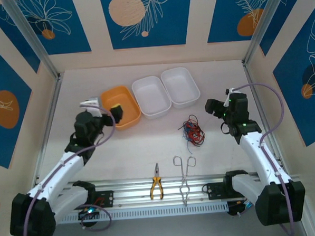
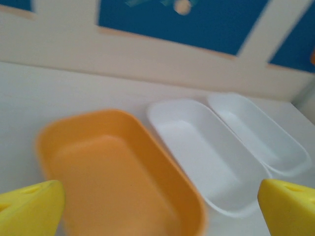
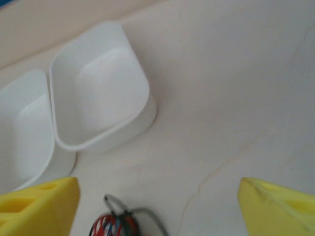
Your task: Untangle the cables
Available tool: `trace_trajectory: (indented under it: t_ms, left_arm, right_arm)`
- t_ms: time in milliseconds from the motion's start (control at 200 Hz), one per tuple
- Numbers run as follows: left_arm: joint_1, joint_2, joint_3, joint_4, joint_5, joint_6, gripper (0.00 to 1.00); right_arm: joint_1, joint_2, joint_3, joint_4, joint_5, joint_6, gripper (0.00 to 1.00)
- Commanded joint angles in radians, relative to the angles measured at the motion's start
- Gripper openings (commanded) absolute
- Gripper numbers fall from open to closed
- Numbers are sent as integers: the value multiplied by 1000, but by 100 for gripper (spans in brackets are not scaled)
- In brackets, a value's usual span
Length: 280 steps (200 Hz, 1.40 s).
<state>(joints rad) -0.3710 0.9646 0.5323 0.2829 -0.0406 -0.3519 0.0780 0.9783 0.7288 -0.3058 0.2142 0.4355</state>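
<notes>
pincers first: the left pincer (image 1: 104, 106) hung with its yellow pads wide apart above the orange oval plastic tray (image 1: 124, 98), gripping nothing. the right pincer (image 1: 219, 113) also stood apart and empty. in the right wrist view its pads framed bare surface, with the tangle low between them.

on the pale tabletop (image 1: 148, 145) the task looked barely started. the thin red, black and blue cables (image 1: 192, 131) lay in one small knotted clump right of centre, near the right pincer but not touching it. no strand was laid out on its own, though one bluish end trailed toward the near edge. every strand remained to be teased free, as far as i could judge.

around it, two white rectangular plastic trays (image 1: 165, 91) sat side by side just beyond the clump, next to the orange one. all three looked empty. nearer the arms' bases lay metal scissor-like tongs (image 1: 185, 177) and yellow-handled pliers (image 1: 156, 188), both apart from the cables. nothing lay over the clump, so the approach looked open. the tongs were the closest thing a dragged strand might snag.
</notes>
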Motion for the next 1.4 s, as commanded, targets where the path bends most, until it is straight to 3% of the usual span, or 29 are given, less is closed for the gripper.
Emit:
trace_trajectory:
  t_ms: [0, 230, 460, 855, 1175, 1335, 1396]
  left_arm:
    - [-137, 37, 22, -64, -92, -50, 100]
    - [-323, 257, 106, 38, -81, -52, 100]
    - [-387, 425, 192, 79, -35, -81, 100]
    - [-405, 492, 224, 63, -67, -99, 100]
    - [-404, 488, 217, 38, -71, -99, 100]
    - [-404, 500, 222, 42, -54, -101, 100]
    - [-403, 506, 227, 42, -40, -99, 100]
  right_arm:
    - [63, -13, 38, -292, -4, 107, 74]
    - [240, 12, 39, -358, -15, 185, 62]
    - [267, 155, 111, -387, -12, 174, 54]
    - [265, 368, 236, -368, 33, 85, 41]
    - [259, 443, 244, -337, 27, 68, 34]
    - [258, 445, 239, -312, 5, 66, 20]
    - [259, 441, 245, -312, -2, 67, 10]
